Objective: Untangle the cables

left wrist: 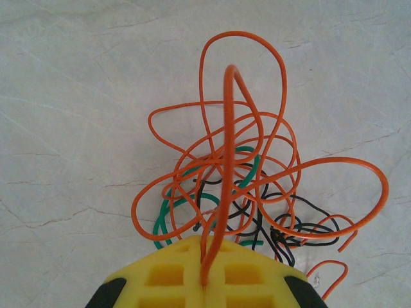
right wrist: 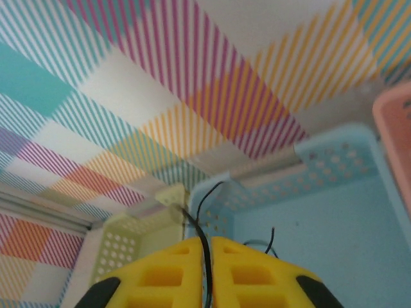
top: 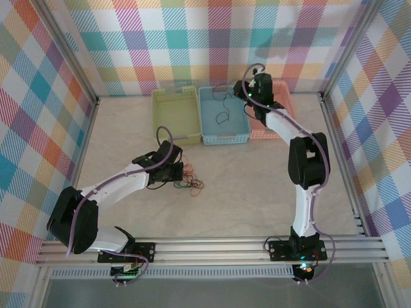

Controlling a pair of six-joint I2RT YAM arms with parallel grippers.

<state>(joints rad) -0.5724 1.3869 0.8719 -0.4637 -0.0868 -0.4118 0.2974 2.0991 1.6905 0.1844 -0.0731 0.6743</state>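
Observation:
The cables (top: 191, 183) lie in a tangle of orange, black and green wire on the table in front of the baskets. My left gripper (top: 174, 172) sits at the tangle's left side. In the left wrist view this gripper (left wrist: 205, 279) is shut on an orange cable (left wrist: 228, 128) that rises in a loop over the green cable (left wrist: 168, 215) and black cable (left wrist: 302, 228). My right gripper (top: 247, 95) hovers over the blue basket (top: 225, 138). Its jaws (right wrist: 209, 269) stand a narrow gap apart, with a black cable (right wrist: 204, 247) running between them. More black cable (top: 223, 115) lies in that basket.
Three baskets stand in a row at the back: a yellow-green basket (top: 176, 96) at left, the blue one in the middle and a pink basket (top: 282, 102) at right. Checkered walls enclose the table on three sides. Bare tabletop stretches between the tangle and the right arm.

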